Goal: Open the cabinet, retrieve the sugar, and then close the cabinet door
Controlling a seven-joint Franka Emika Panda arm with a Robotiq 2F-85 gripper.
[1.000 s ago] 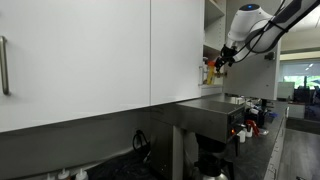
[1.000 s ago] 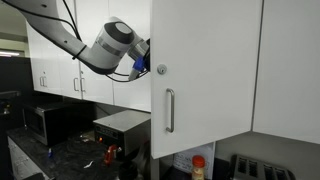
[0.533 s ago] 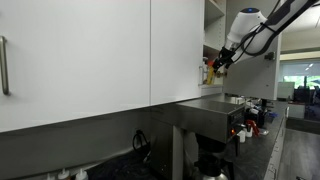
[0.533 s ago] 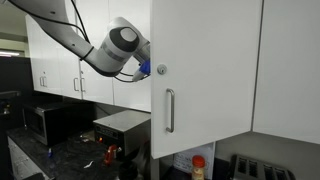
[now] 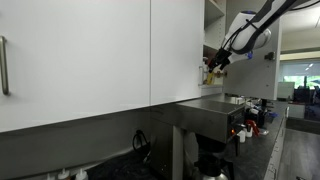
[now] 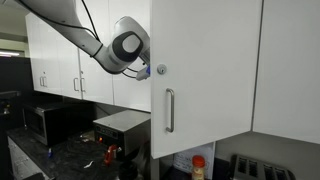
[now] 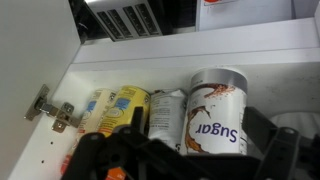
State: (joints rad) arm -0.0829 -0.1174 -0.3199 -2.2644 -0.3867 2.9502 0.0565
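In the wrist view the sugar [image 7: 215,105] is a white cylinder with brown print and the word "Sugar". It stands on the cabinet shelf [image 7: 200,58] between my gripper's [image 7: 198,128] two dark fingers. The gripper is open around it, and I cannot tell whether the fingers touch it. In an exterior view the gripper [image 5: 213,62] reaches into the open cabinet [image 5: 213,10]. In an exterior view the open cabinet door [image 6: 205,60] with its silver handle [image 6: 169,110] hides the fingers, and only the wrist [image 6: 130,45] shows.
A yellow packet [image 7: 112,105] and a pale bag [image 7: 167,112] stand next to the sugar, with a door hinge [image 7: 50,108] on the cabinet wall. Below are a counter, a steel machine [image 5: 215,115] and a red-capped bottle [image 6: 198,165]. More white cabinets [image 6: 55,50] hang alongside.
The arm has shifted its wrist a little closer to the cabinet opening. The door has not moved.
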